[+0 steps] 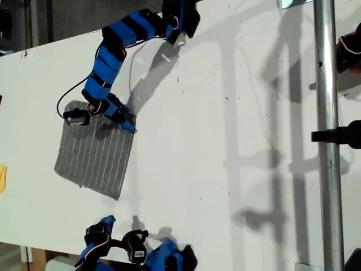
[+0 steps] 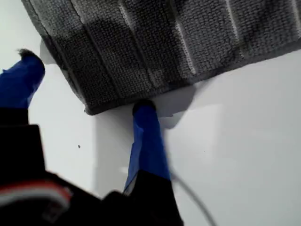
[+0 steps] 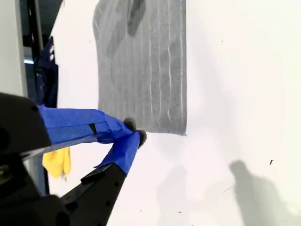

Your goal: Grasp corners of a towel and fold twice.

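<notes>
The towel [image 1: 96, 158], dark grey with pale stripes, lies flat on the white table [image 1: 225, 141] at the exterior view's left. My first gripper [image 1: 128, 121] reaches down from the upper arm to the towel's corner [image 1: 133, 117] nearest the table's middle. In the first wrist view this gripper [image 2: 84, 82] is open, its blue fingers [image 2: 146, 136] either side of that corner [image 2: 91, 109] of the towel [image 2: 164, 42]. My second gripper [image 1: 108, 220] sits below the towel near the table's lower edge. Its fingertips [image 3: 134, 132] meet, shut on nothing, a short way from the towel [image 3: 141, 70].
A small yellow object [image 1: 1, 178] lies at the exterior view's left edge, also in the second wrist view [image 3: 56, 162]. A metal pole [image 1: 326, 135] with a black clamp [image 1: 341, 135] runs down the exterior view's right. Cables trail from the upper arm.
</notes>
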